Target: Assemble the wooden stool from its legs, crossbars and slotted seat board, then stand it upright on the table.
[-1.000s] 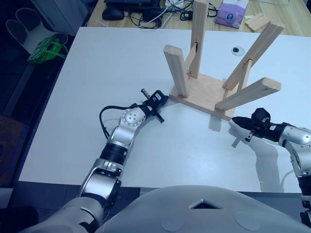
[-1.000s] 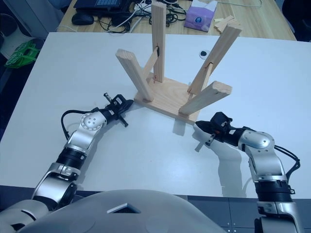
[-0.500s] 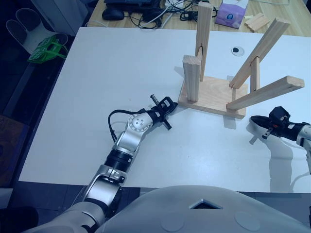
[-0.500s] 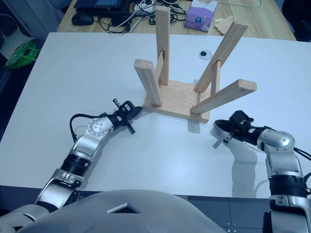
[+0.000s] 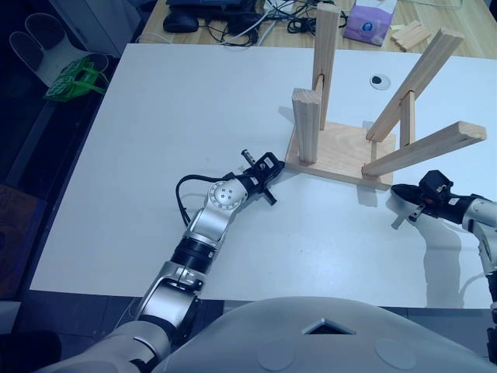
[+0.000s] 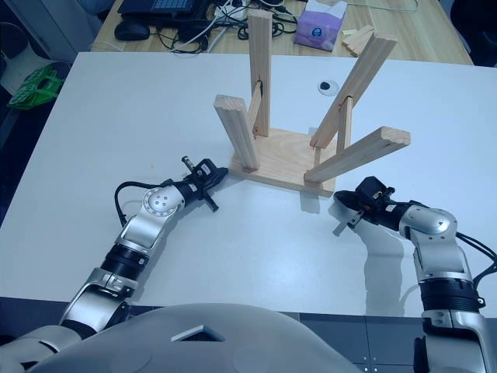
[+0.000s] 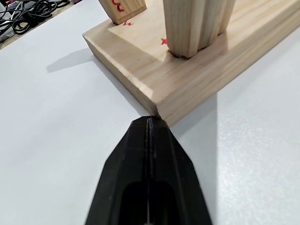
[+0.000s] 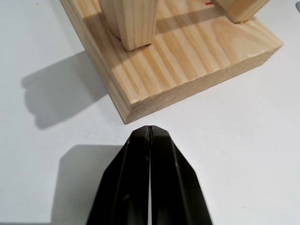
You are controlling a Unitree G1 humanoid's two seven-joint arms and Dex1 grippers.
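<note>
The wooden stool lies upside down, its seat board flat on the white table and its legs pointing up, two of them splayed to the right. My left gripper is shut, its tip touching the board's near-left corner. Just off the board's near-right corner is my right gripper, also shut, with a small gap of table between them. Neither gripper holds anything.
A small black round object lies on the table behind the stool. Past the far edge are a purple tissue box, loose wood pieces and cables. Bare table stretches left of the stool.
The stool slid to the right and turned a little, my left gripper following its corner. My right gripper drew back to the right, then came back toward the near-right corner.
</note>
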